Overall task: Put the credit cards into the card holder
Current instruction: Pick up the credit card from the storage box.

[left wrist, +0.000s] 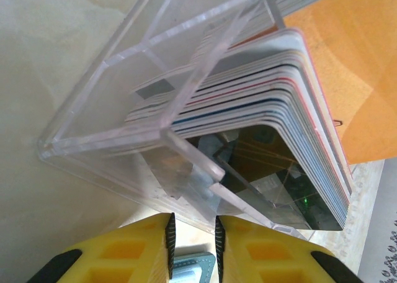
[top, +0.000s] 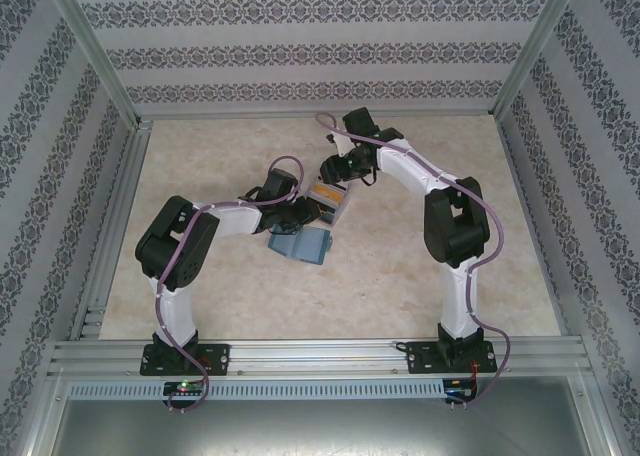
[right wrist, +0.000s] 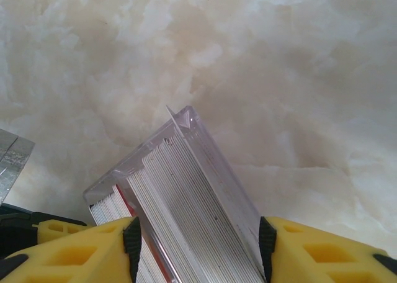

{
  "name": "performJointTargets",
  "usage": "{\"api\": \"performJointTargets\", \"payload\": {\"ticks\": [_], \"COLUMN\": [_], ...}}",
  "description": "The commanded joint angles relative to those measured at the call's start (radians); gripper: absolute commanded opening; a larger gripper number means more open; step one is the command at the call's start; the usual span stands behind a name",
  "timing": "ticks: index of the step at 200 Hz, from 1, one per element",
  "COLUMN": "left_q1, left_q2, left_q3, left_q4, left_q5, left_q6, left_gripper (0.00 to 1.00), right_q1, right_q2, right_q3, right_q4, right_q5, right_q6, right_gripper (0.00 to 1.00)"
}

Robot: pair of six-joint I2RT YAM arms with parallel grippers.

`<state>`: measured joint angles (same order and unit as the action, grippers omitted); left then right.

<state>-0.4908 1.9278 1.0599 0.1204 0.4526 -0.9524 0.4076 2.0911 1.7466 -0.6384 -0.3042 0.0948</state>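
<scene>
The credit cards (top: 323,192) stand packed on edge in a tilted clear box (top: 331,208) at mid-table, an orange one (left wrist: 347,78) facing outward. The teal card holder (top: 300,243) lies just in front of the box, and a corner of the card holder (left wrist: 195,267) shows beneath my left fingers. My left gripper (top: 296,214) is at the box's left side. Its tips (left wrist: 193,224) stand narrowly apart on the lower edge of the clear box (left wrist: 124,140). My right gripper (top: 338,173) comes from behind the box. It (right wrist: 199,233) is open, straddling a thick stack of cards (right wrist: 186,221) and the box wall (right wrist: 217,171).
The table is pale marble-patterned (top: 450,306). An aluminium frame rail (top: 320,354) runs along the near edge and patterned walls enclose the other sides. Free room lies to the right and front of the box.
</scene>
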Motion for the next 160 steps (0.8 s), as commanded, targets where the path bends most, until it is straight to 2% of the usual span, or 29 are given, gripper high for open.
{"api": "performJointTargets", "payload": {"ticks": [1,79,121,160], "left_q1": [-0.006,-0.006,-0.006,-0.006], "left_q2": [0.034,0.033,0.031,0.031], "left_q3": [-0.008,-0.004,-0.002,0.003], "left_q4": [0.046,0.044,0.041,0.038], "left_q5": [-0.001,0.000,-0.001,0.000], "left_q6": [-0.017,-0.017,-0.017,-0.016], "left_gripper": [0.27,0.27,0.27,0.27], "right_q1": [0.007,-0.005,-0.012,-0.019], "right_q2": [-0.031,-0.007,0.001,-0.005], "right_q3": [-0.012,0.002,0.008,0.017], "right_q4": [-0.022,-0.031,-0.032,-0.033], "right_q5": [-0.071,-0.049,-0.050,-0.039], "right_q6": [0.007,-0.004,-0.006,-0.015], "right_gripper": [0.53,0.37,0.23,0.16]}}
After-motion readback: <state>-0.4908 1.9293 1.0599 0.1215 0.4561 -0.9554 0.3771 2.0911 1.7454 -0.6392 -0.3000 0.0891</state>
